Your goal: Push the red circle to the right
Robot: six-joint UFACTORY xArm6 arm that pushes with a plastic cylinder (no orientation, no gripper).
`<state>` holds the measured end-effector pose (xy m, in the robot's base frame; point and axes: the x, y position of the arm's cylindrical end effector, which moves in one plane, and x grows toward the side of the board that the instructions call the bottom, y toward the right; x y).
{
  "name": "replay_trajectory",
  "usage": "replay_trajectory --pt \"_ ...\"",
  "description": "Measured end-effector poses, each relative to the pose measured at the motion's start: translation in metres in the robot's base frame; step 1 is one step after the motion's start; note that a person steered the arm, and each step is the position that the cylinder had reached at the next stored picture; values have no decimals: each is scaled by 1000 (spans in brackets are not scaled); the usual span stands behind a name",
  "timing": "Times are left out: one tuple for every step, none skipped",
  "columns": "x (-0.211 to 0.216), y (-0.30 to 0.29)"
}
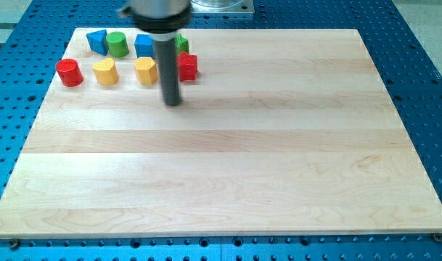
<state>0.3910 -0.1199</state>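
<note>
The red circle (70,72) lies at the board's upper left, leftmost of a row of blocks. My tip (173,101) touches the board well to the right of it, just below and between a yellow block (145,70) and a red block (187,67). A second yellow block (105,72) sits between the red circle and my tip. The rod rises to the view's top and hides part of the blocks behind it.
A blue triangular block (97,40), a green circle (118,45) and a blue block (144,45) sit in a back row. A green block (182,44) peeks from behind the rod. The wooden board (228,159) rests on a blue perforated table.
</note>
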Motion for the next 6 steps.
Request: replay_trajectory --pt "20 -136" --pt "10 -185" --pt "-32 -185" --pt "-39 -185" --pt "-46 -145" --pt "-73 -184"
